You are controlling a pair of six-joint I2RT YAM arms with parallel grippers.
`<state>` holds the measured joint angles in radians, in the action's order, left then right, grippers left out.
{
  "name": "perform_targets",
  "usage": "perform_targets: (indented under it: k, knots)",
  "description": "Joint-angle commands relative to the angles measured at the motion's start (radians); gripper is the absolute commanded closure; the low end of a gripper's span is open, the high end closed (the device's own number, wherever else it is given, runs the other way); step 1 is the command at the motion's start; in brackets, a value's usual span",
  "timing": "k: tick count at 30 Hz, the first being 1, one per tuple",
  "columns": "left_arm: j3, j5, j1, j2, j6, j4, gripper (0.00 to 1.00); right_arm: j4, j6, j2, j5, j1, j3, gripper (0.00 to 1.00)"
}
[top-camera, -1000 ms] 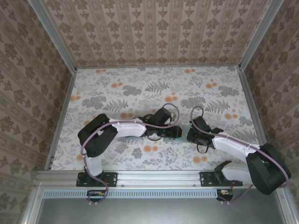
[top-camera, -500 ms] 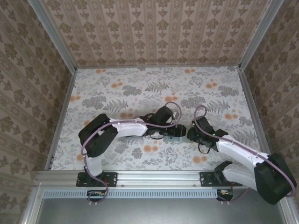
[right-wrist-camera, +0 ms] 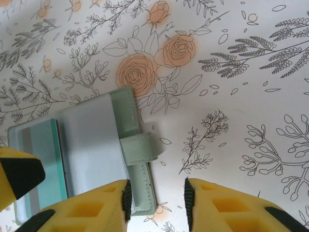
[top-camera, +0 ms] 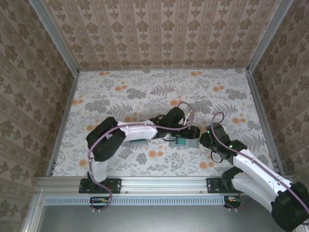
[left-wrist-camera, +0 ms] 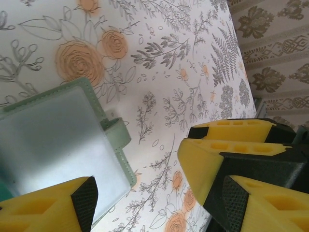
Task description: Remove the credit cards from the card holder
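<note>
Two empty grippers hover at a small sage-green bifold card holder (right-wrist-camera: 91,145) lying open on the floral table (right-wrist-camera: 231,96), left gripper (left-wrist-camera: 157,198) spread wide, right gripper (right-wrist-camera: 155,203) narrowly parted; its thin teal credit card (right-wrist-camera: 42,159), slotted and unextracted, probably needs pinching out next.

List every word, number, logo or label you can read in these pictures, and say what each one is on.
No text can be read anywhere.
The card tucked in the card holder shows a teal face and a grey stripe, with no legible print.
The tablecloth and the walls carry only floral patterns.
</note>
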<state>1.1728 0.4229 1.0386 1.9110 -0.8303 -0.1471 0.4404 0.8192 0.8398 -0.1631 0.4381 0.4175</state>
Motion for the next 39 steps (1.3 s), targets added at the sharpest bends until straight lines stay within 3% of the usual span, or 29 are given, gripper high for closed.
perform_targets:
  k: [1,4,6,9,11,13,24,39]
  knots:
    - [-0.067,-0.023,-0.034,-0.086,0.013,0.017,0.29,-0.053,-0.043,0.023,0.08,-0.004,-0.005,0.66]
    - [-0.121,-0.054,-0.065,-0.143,0.039,0.058,0.35,-0.131,-0.063,0.046,0.167,-0.002,0.005,0.7]
    - [-0.145,-0.081,-0.086,-0.165,0.058,0.101,0.45,-0.171,-0.074,0.062,0.207,0.004,0.017,0.72]
    - [-0.186,-0.105,-0.117,-0.18,0.065,0.123,0.64,-0.238,-0.092,0.11,0.286,0.015,0.039,0.74]
    - [-0.199,-0.102,-0.131,-0.171,0.065,0.124,0.87,-0.285,-0.091,0.159,0.332,0.02,0.051,0.77]
    - [-0.193,-0.095,-0.135,-0.147,0.066,0.128,1.0,-0.328,-0.08,0.205,0.364,0.021,0.055,0.78]
    - [-0.168,-0.091,-0.125,-0.066,0.047,0.139,1.0,-0.432,-0.051,0.429,0.429,0.017,0.083,0.86]
    - [-0.149,-0.13,-0.104,-0.045,0.048,0.212,1.0,-0.459,-0.041,0.528,0.432,-0.001,0.083,0.8]
